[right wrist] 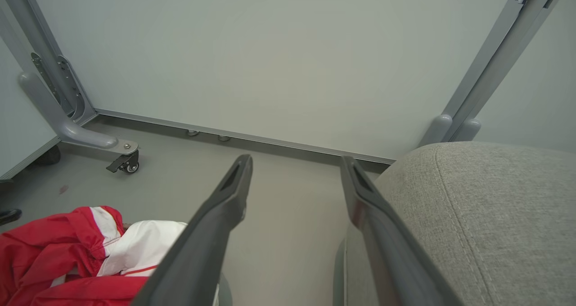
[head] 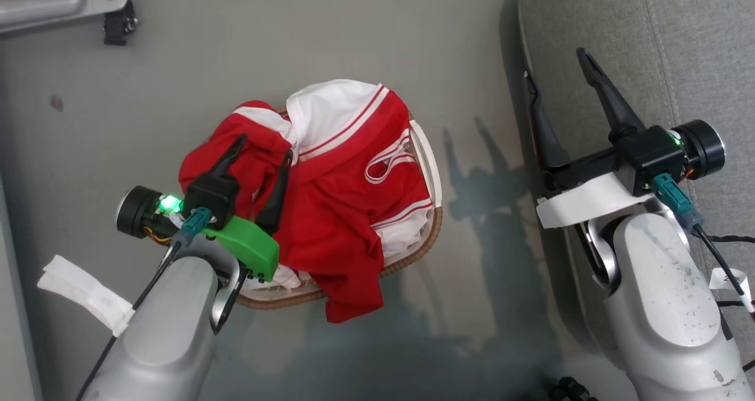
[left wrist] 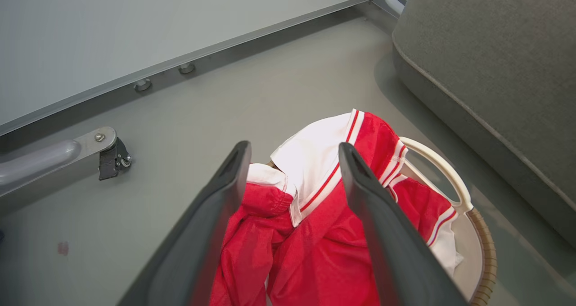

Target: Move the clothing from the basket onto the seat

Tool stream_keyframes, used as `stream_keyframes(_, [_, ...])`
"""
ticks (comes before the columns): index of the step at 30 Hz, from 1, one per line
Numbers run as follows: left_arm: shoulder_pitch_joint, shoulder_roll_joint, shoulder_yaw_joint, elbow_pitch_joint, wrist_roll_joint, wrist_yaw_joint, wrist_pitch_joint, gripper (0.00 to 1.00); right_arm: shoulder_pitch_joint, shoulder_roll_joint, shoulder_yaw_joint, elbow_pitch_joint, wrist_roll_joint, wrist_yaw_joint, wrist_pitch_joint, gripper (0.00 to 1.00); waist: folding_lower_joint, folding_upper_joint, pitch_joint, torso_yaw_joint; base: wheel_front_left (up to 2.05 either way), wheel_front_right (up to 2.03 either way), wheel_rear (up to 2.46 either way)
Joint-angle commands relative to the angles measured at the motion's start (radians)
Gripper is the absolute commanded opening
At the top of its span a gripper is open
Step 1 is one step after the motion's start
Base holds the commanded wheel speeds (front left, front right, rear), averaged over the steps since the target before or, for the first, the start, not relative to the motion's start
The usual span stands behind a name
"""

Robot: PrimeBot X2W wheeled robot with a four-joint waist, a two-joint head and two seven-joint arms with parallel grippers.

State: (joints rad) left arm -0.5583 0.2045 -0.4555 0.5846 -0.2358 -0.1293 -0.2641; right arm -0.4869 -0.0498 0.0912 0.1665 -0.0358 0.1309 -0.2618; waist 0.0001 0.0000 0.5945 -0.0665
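Observation:
The red clothing [head: 336,206] with white panels lies heaped in the basket [head: 427,153] on the floor, one red flap hanging over the near rim. My left gripper [head: 265,144] stands open right above the heap's left part, fingers either side of a red fold; from the left wrist the clothing [left wrist: 310,216] shows between the open fingers, with the basket [left wrist: 454,180] handle at right. My right gripper [head: 557,65] is open with nothing in it, over the left edge of the grey seat [head: 696,47]. The right wrist view shows the seat [right wrist: 495,207] at right and the clothing [right wrist: 58,252] at lower left.
A grey caster leg [head: 71,3] of a partition stands at the far left, also in the left wrist view as a caster leg [left wrist: 90,150]. A wall panel [right wrist: 270,49] closes off the far side. Bare grey floor [head: 413,35] lies between basket and seat.

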Motion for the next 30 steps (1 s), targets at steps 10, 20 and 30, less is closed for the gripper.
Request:
stream_keyframes(10, [-0.165, 0.061, -0.217, 0.075, -0.079, -0.002, -0.001, 1.00, -0.053, -0.002, 0.034, -0.067, 0.008, 0.000, -0.005, 1.00, -0.0001, 0.0000, 0.221, -0.081, 0.00, 0.00, 0.00])
stream_keyframes(20, [-0.319, 0.116, -0.398, 0.173, -0.161, -0.002, 0.000, 1.00, -0.094, -0.002, 0.079, -0.099, 0.024, 0.000, -0.005, 1.00, -0.0001, 0.0000, 0.323, -0.117, 0.00, 0.00, 0.00])
stream_keyframes(30, [-0.428, 0.136, -0.565, 0.340, -0.252, -0.002, 0.000, 1.00, -0.095, -0.002, 0.106, -0.119, 0.045, 0.000, -0.005, 1.00, -0.0001, 0.0000, 0.362, -0.147, 0.00, 0.00, 0.00])
